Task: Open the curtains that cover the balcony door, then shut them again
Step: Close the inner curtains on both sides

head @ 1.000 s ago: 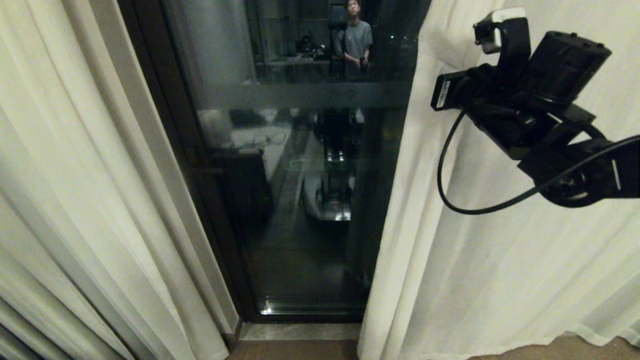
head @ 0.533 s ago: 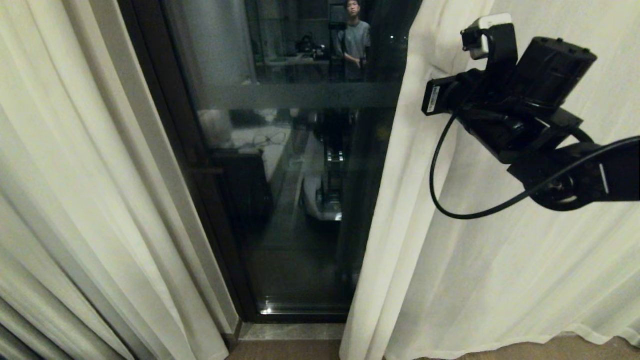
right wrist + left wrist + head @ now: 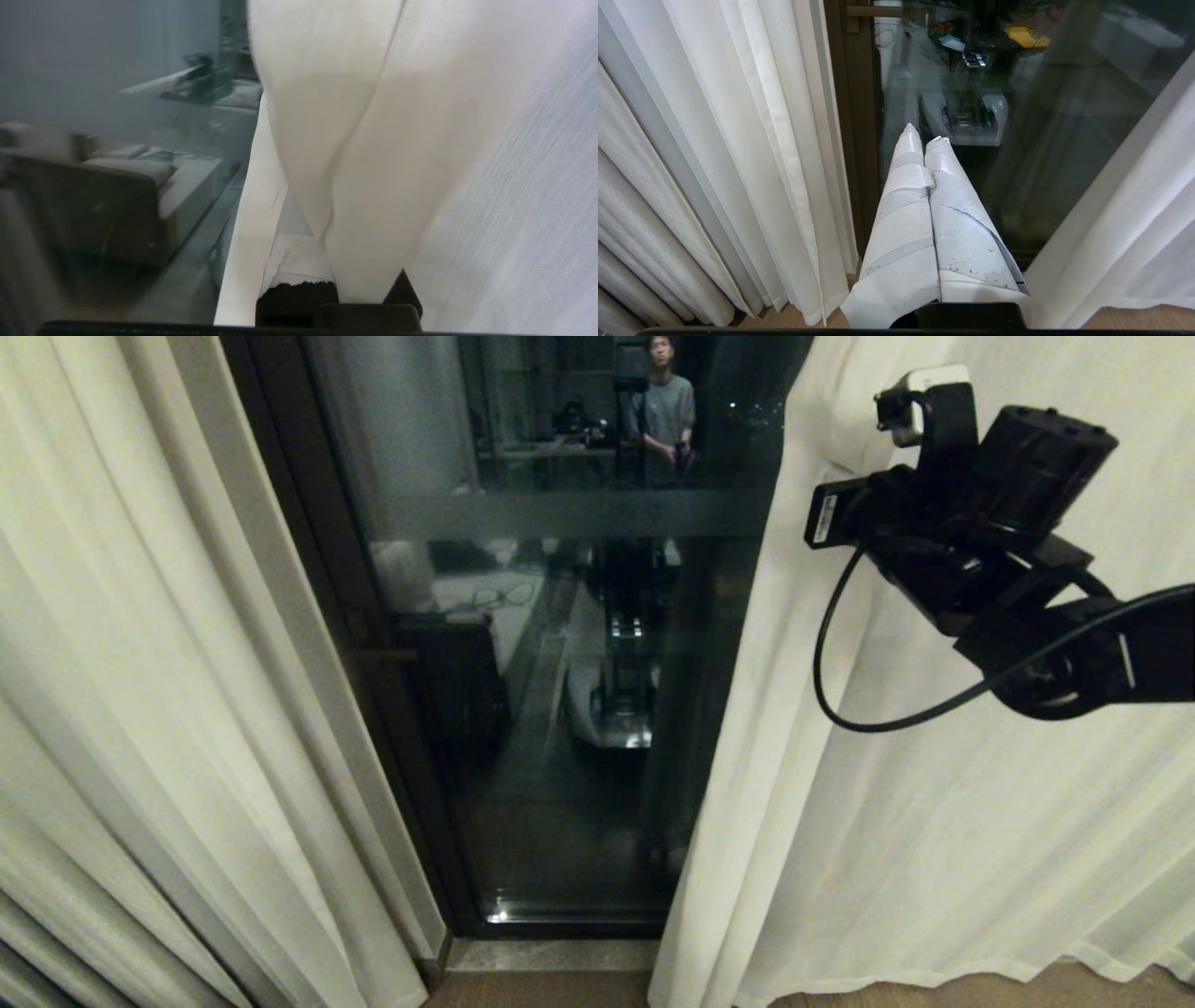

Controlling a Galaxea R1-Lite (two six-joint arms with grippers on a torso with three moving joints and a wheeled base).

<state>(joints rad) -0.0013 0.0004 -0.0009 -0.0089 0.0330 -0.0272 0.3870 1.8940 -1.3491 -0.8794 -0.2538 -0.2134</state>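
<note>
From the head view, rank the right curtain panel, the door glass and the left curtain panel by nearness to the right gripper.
1. right curtain panel: pinched in the right gripper.
2. door glass: middle, left of it.
3. left curtain panel: far left.

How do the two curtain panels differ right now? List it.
The left curtain panel hangs free in tight pleats beside the dark door frame; the right curtain panel is smoother and bunched where the right tool is shut on it. The left tool is shut, holding nothing. Both panels are cream-white and floor-length.
</note>
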